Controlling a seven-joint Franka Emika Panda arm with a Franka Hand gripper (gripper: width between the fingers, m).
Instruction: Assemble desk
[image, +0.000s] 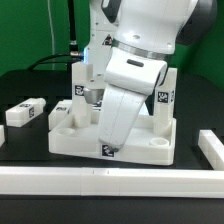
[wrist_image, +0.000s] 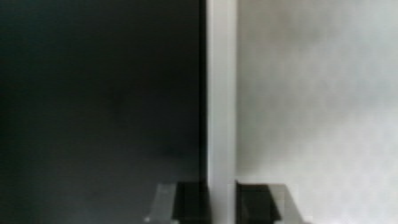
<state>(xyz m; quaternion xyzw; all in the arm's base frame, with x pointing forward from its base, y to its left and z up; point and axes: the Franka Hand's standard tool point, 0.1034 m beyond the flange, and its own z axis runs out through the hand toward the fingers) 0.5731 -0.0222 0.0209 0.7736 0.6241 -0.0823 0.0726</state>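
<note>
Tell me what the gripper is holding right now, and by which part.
The gripper appears to hold the tabletop by its raised rim: in the wrist view its fingers flank that thin white wall. The exterior view hides the hold.

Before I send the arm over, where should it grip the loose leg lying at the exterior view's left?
Probably take the loose leg across its two long sides, near mid-length, coming straight down from above. It lies flat on the table, apart from the tabletop, so both long sides look exposed and a downward approach should meet nothing else.
</note>
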